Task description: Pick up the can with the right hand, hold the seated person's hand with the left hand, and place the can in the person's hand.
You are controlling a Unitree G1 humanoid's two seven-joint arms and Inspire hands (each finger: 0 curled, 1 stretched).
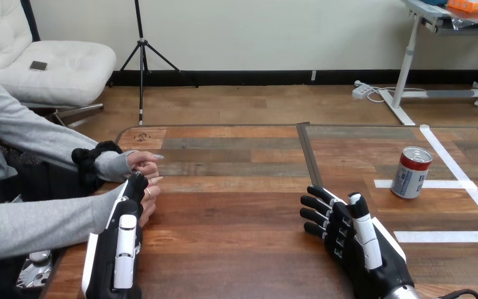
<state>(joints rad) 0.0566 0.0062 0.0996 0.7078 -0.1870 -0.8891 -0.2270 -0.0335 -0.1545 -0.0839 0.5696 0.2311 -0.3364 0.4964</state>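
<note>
In the head view you see the short cylindrical metal can [411, 172], with a silver lid and a red band above a white-and-blue label. It stands upright near the wooden plank tabletop's [236, 205] right edge, just beside the white tape lines [454, 184]. Your right hand [341, 233] lies near the front edge, fingers straight and spread (well apart from the can). Your left hand [123, 240] touches the person's hands [144, 167] at the left edge; whether it grips them you cannot tell.
</note>
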